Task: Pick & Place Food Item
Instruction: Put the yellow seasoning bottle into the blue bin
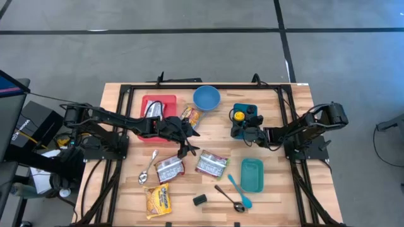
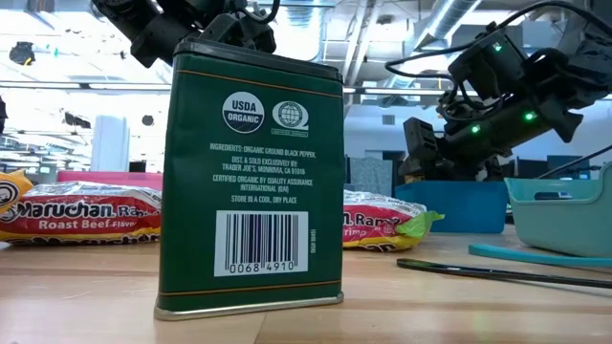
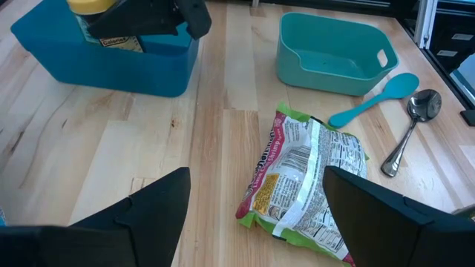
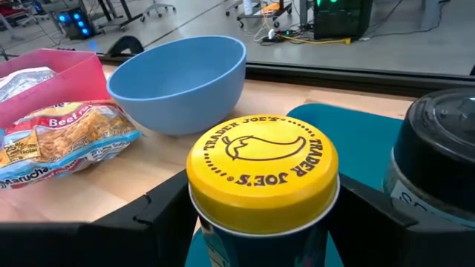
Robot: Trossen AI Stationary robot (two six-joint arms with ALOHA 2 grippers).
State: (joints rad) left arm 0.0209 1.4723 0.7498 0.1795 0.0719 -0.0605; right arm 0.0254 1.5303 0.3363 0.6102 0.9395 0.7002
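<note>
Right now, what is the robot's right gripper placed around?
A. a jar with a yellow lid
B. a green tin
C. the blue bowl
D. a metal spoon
A. In the right wrist view the right gripper has one dark finger on each side of the yellow-lidded jar, which stands in the dark blue bin; the blue bowl sits farther off, untouched.

I see a pale, matt wood surface [image 1: 278,202]. Tin [image 2: 251,182]: painted green metal, slight sheen. Noodle packet [image 3: 308,185]: crinkly glossy plastic film. Spoon [image 3: 412,126]: shiny metal. Teal tub [image 3: 334,48] and blue bowl [image 4: 182,78]: smooth matt plastic. Yellow lid [image 4: 261,174]: smooth.
</note>
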